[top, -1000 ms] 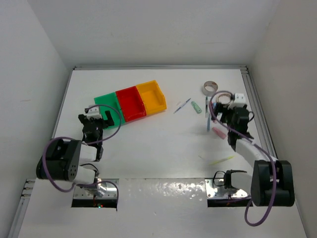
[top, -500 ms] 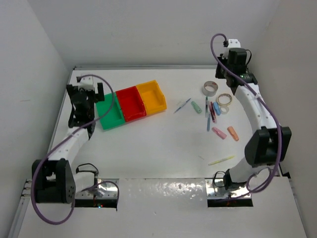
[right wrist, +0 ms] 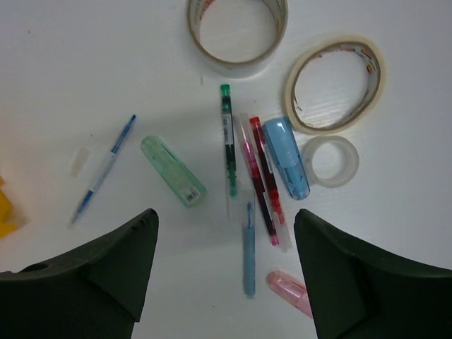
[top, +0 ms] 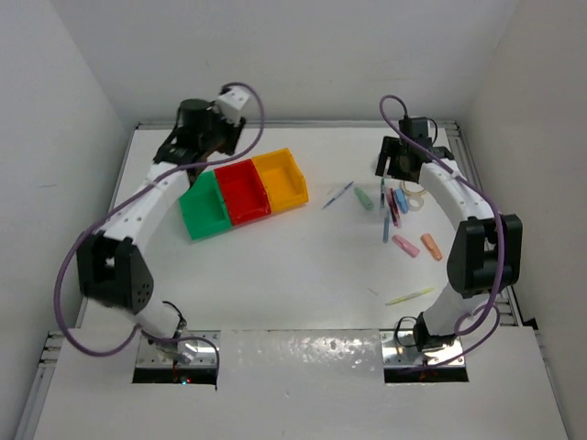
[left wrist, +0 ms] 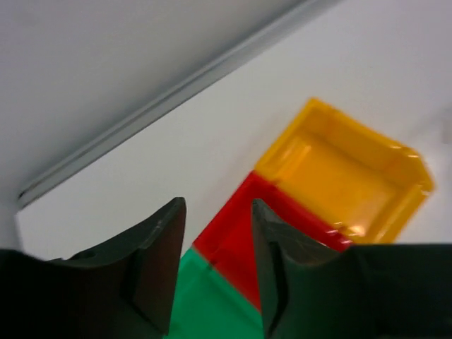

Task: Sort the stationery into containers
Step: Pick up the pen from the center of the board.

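The left arm reaches far over to the back of the table. Its left gripper hangs over the three bins. The two dark fingers are close together, with only a thin gap, and nothing is in that gap. The bins sit joined in a row: the green bin, then the red bin, then the yellow bin.

The right arm reaches to the other side. The right gripper hangs over the stationery, its fingers spread wide, and it holds nothing.

All the stationery lies on the table, well apart from the bins. The grey-white tape roll and the tan tape roll lie next to each other at the back. A small clear tape roll sits just beside the tan one. The blue stick touches it on one side. Next to the blue stick lie the red pen, the pink pen and the green pen, all close and side by side. The pale-green stick lies a bit apart, and a blue pen lies past it. A pink stick is nearer to the arms. From above I also see an orange stick and a thin yellow pen, alone.
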`<action>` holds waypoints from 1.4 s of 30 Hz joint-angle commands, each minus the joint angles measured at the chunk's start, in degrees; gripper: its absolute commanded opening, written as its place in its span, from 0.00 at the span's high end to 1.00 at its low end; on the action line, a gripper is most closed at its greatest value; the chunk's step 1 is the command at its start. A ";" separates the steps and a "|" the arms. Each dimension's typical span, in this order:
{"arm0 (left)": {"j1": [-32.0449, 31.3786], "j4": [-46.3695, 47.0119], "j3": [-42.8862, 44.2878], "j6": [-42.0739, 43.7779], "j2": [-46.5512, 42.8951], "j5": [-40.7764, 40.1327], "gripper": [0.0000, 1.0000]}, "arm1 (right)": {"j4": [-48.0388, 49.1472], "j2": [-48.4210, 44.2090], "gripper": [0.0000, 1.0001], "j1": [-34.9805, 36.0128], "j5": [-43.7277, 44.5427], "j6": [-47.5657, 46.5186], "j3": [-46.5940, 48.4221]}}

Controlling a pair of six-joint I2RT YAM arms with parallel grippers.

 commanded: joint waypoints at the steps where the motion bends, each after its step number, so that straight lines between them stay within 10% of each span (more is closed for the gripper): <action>1: -8.38 -16.74 13.28 2.22 12.34 8.13 0.58 | 1.49 -4.41 0.24 -1.80 -1.48 2.33 -2.32; 7: -19.47 -29.53 40.53 -3.84 34.53 10.31 0.56 | 3.25 -7.49 0.25 -4.00 -6.93 3.21 -6.19; 16: -27.82 -17.42 49.25 -14.81 48.42 9.62 0.60 | 2.28 -11.53 0.34 -5.05 -11.85 2.86 -13.21; 42: -27.74 -17.75 48.65 -19.49 58.28 -0.41 0.75 | 0.09 -20.41 0.35 -6.20 -12.55 0.05 -19.46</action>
